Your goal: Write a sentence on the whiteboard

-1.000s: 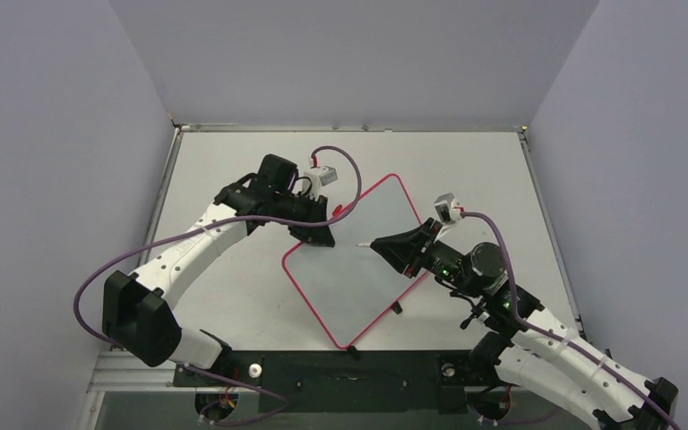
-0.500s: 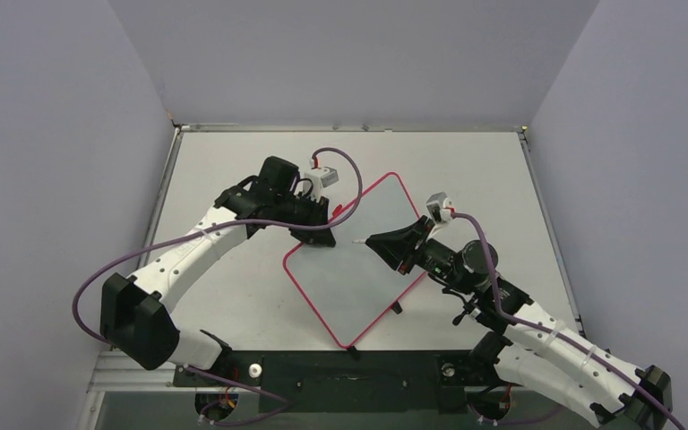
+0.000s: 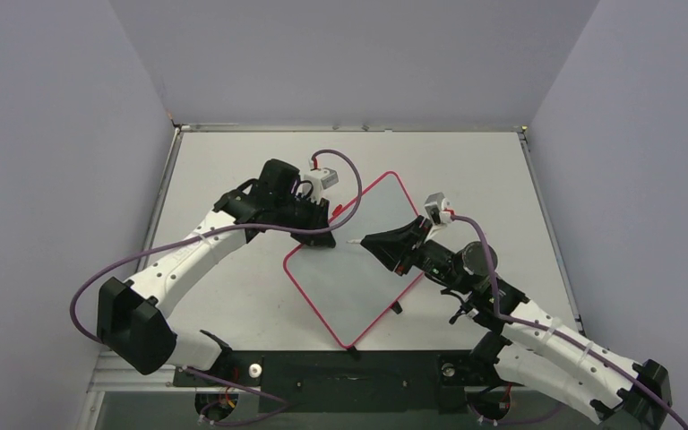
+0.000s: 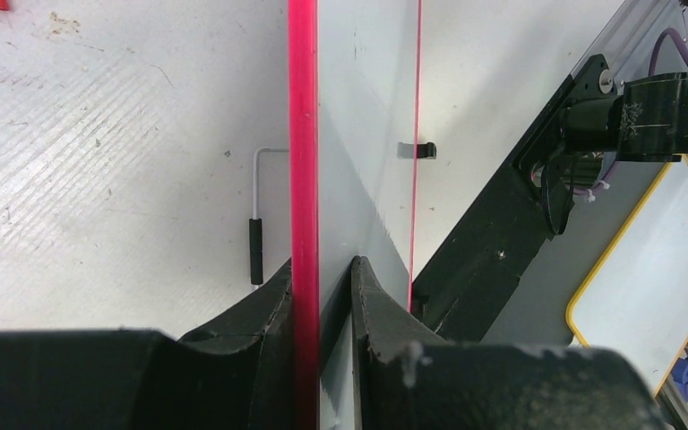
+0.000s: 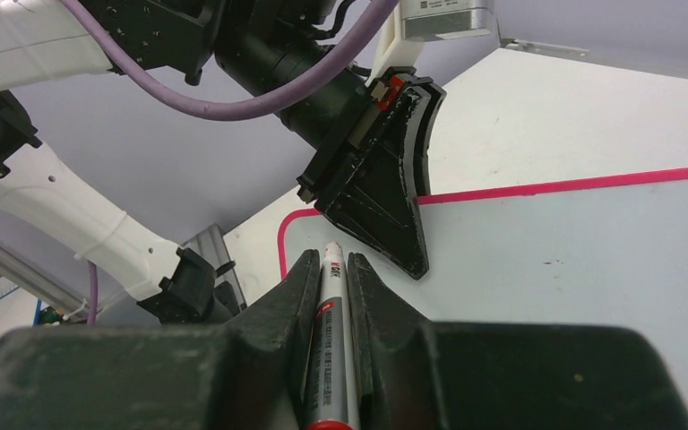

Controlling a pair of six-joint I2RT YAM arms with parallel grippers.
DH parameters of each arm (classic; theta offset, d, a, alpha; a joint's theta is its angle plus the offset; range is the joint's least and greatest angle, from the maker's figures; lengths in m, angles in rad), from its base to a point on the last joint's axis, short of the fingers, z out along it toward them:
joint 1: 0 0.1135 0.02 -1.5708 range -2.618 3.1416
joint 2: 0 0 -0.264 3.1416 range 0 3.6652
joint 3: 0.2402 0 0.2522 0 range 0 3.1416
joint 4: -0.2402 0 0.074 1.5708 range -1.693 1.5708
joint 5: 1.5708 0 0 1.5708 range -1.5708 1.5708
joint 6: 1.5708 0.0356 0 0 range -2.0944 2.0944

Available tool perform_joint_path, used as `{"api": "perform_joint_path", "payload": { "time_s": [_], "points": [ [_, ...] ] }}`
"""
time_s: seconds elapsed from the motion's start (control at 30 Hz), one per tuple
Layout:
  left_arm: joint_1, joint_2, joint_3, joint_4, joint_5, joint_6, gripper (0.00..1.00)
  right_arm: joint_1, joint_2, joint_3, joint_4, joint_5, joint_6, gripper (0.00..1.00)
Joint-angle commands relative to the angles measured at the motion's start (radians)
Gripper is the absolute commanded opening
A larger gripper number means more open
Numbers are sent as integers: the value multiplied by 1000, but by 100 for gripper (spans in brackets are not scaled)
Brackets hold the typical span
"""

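Observation:
The whiteboard (image 3: 358,269), red-rimmed, lies slantwise in the middle of the table. The sentence is out of view; the board's face (image 5: 546,260) looks blank. My left gripper (image 3: 315,237) straddles the board's left rim (image 4: 303,134). Its jaws (image 4: 321,264) stand slightly open: one finger touches the red edge and a narrow gap shows at the other. My right gripper (image 3: 369,242) hovers over the board's middle, shut (image 5: 333,258) on a grey marker (image 5: 331,305). The marker's tip (image 3: 353,241) points toward the left gripper.
A thin metal rod with a black sleeve shows behind the board. A black clip (image 3: 397,307) sits by the board's near right edge. Grey walls close in on three sides. A yellow-rimmed board (image 4: 645,269) lies below the table's front.
My right gripper has carried the marker a little leftward over the board. The left gripper's jaws have eased apart on the rim and that arm has shifted slightly.

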Motion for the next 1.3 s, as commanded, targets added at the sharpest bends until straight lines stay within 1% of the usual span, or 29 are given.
{"api": "perform_joint_path", "payload": {
  "time_s": [0.0,0.33,0.67,1.27],
  "points": [
    [-13,8,-42,-1,-277,149,0,22,37,5,90,-30,2,0],
    [-26,11,-42,-1,-293,147,0,92,74,33,88,22,-26,0],
    [-26,13,-46,-1,-302,146,0,184,166,66,120,59,-73,0],
    [-26,15,-48,-2,-305,146,0,193,212,90,134,76,-91,0]
  ]
}}
